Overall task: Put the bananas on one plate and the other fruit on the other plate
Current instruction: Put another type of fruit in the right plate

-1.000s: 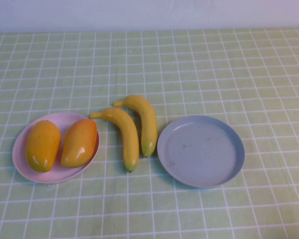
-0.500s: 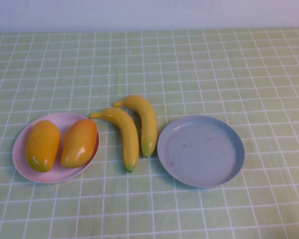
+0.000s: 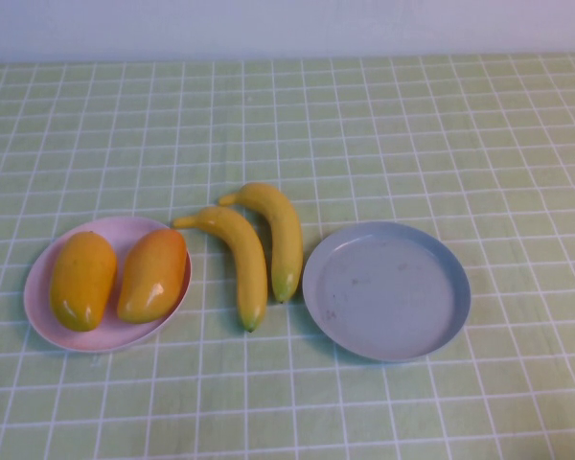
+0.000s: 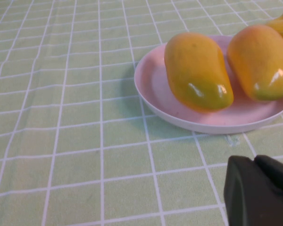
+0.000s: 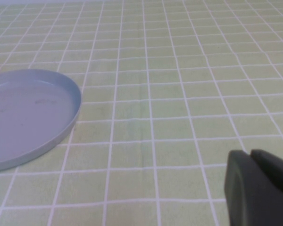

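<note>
Change since earlier frame: nothing has moved; fruit, plates and cloth lie exactly as they did a second ago.
Pink plate (image 3: 38, 309): near left of the table, holding both mango-like fruits (image 3: 81, 280) side by side, the redder one (image 3: 152, 275) on the right. Both lie fully inside the rim.
Grey-blue plate (image 3: 386, 290): near right, nothing on it, a few faint marks on its surface.
Bananas (image 3: 237, 261): two, on the green checked tablecloth (image 3: 412, 134) between the plates, lying just beside each other with stems toward the far side. The second banana (image 3: 279, 235) is the one closer to the grey-blue plate; neither touches it.
Left gripper (image 4: 259, 190): out of the high view; in its wrist view a dark part of it sits low over the cloth, near side of the pink plate. The claw is pressed together, empty.
Right gripper (image 5: 259, 188): likewise absent from the high view; a dark part shows over bare cloth, to the right of the grey-blue plate. Claw state: closed, empty.
Done: the other-fruit half looks complete.
Left: both bananas need to go onto the grey-blue plate; judged roughly half finished.
Likely next: right arm appears better placed for the bananas.
</note>
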Motion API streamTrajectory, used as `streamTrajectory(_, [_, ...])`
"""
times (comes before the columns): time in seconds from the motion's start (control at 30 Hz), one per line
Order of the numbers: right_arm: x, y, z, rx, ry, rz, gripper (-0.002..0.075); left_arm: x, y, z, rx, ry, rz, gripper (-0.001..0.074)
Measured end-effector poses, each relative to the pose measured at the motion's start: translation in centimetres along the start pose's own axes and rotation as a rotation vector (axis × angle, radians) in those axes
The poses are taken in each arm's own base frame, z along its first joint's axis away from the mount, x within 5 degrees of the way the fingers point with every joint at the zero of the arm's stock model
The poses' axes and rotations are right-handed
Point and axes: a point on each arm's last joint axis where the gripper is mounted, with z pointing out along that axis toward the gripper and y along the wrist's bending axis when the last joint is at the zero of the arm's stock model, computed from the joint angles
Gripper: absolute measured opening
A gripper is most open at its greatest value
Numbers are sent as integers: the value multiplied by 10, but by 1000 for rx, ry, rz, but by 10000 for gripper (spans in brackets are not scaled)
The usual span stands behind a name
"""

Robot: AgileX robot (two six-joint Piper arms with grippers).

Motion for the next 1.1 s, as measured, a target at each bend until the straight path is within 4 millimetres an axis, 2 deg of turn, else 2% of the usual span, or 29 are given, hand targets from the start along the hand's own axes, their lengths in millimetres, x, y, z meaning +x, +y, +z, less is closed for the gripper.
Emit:
streamTrajectory(0.13, [-1, 0, 0, 0, -6, 0, -15, 0, 0, 0, 0, 0, 0, -3])
streamTrajectory(0.27, [-7, 0, 0, 2, -82, 8, -16, 0, 0, 0, 0, 0, 0, -3])
streamTrajectory(0.53, [-26, 0, -4, -40, -290, 265, -15, 0, 0, 0, 0, 0, 0, -3])
streamTrajectory(0.63, [-29, -1, -5, -63, -323, 423, -16, 0, 0, 0, 0, 0, 0, -3])
streamTrajectory(0.73, [-29, 4, -6, -117, -262, 555, -16, 0, 0, 0, 0, 0, 0, -3])
streamTrajectory(0.8, [-39, 10, -9, -162, -205, 581, -16, 0, 0, 0, 0, 0, 0, -3])
streamTrajectory(0.9, [-60, 18, -13, -204, -92, 561, -16, 0, 0, 0, 0, 0, 0, -3])
streamTrajectory(1.1, [-105, 31, -5, -224, 230, 421, -16, 0, 0, 0, 0, 0, 0, -3])
